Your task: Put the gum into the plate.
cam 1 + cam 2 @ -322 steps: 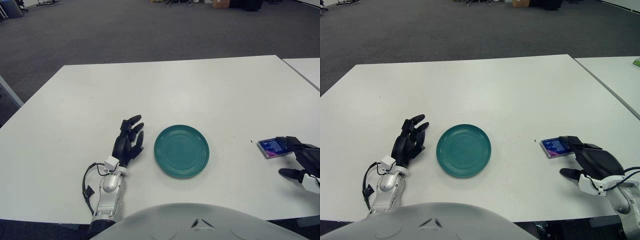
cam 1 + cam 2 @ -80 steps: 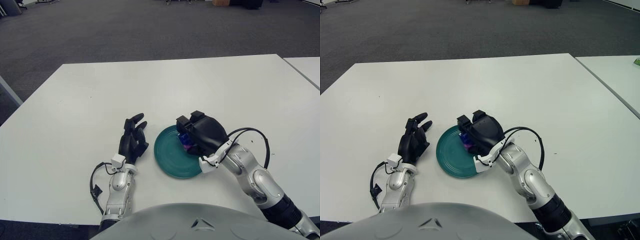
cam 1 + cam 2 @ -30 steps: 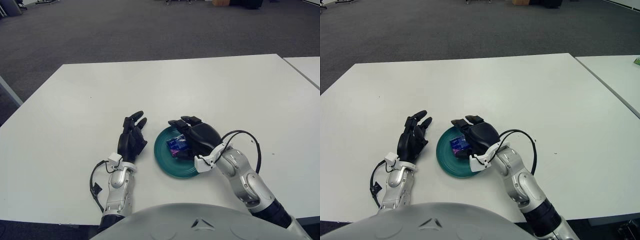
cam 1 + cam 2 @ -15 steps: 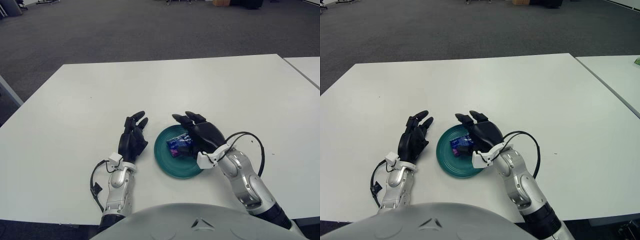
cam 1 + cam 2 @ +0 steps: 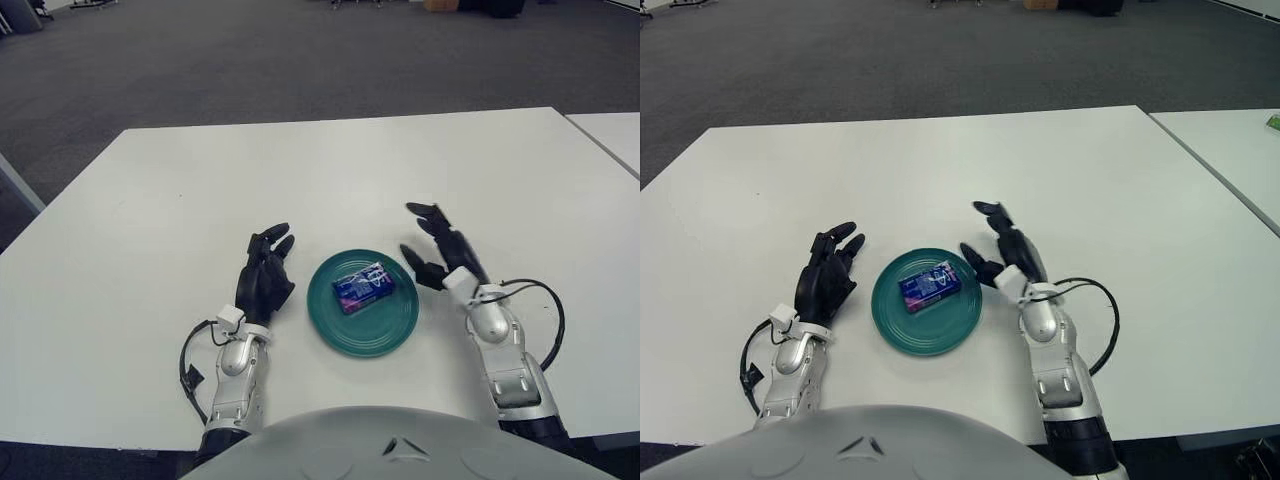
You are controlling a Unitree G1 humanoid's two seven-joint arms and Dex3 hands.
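White worktop (image 5: 150, 200), gum (image 5: 362, 287) lying flat in green plate (image 5: 345, 335). Right hand (image 5: 440, 250) spread beside plate, holding nothing; left hand (image 5: 263, 280) relaxed opposite. Placement looks done; only clearing away left.

gum (image 5: 362, 287) in plate (image 5: 340, 333); left hand (image 5: 264, 277) left | right hand (image 5: 441, 252) right

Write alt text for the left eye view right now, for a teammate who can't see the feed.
A blue pack of gum lies in a green plate on a white table. The right hand is open just right of the plate, holding nothing; the left hand shows open just left of it.
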